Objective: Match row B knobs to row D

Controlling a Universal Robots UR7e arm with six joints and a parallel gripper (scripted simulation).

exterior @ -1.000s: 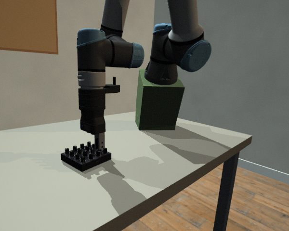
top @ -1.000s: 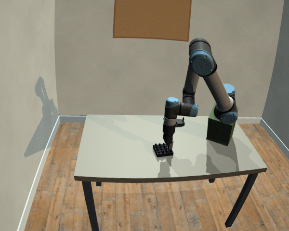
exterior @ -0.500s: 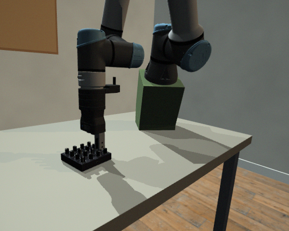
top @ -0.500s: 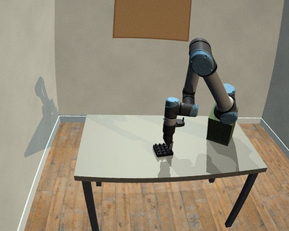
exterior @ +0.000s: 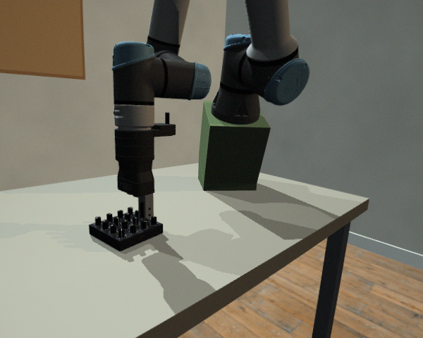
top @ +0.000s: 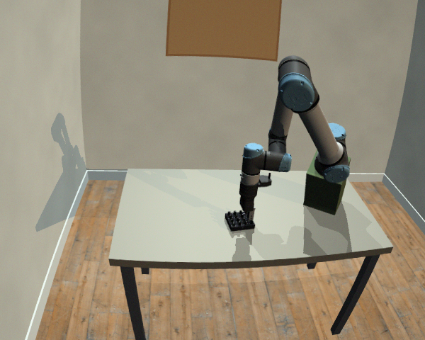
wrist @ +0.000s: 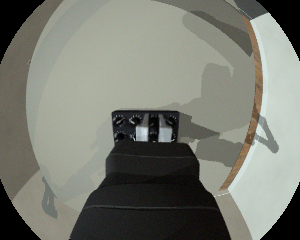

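Observation:
The black knob box (top: 243, 228) (exterior: 108, 240) (wrist: 127, 112) stands flat on the table. A small mark that looks like its socket (exterior: 142, 236) shows on the side at the right of the wrist view. That makes the third knob from the left in the wrist view's top row knob B1 (wrist: 153, 120). My gripper (top: 250, 218) (exterior: 145, 216) (wrist: 153, 121) points straight down, its two pale fingers shut on B1 from both sides. B1's line cannot be read. D1 (wrist: 119, 120) is at the top left, C1 (wrist: 135, 120) and A1 (wrist: 171, 120) flank the fingers. The gripper body hides the lower rows.
Other knobs stand close around the fingers. The arm's green base block (top: 323, 190) (exterior: 231, 158) stands on the table (top: 161, 234) (exterior: 58, 291) to the right. The table's near edge lies beyond the box's socket side. Arm shadows fall beside the box.

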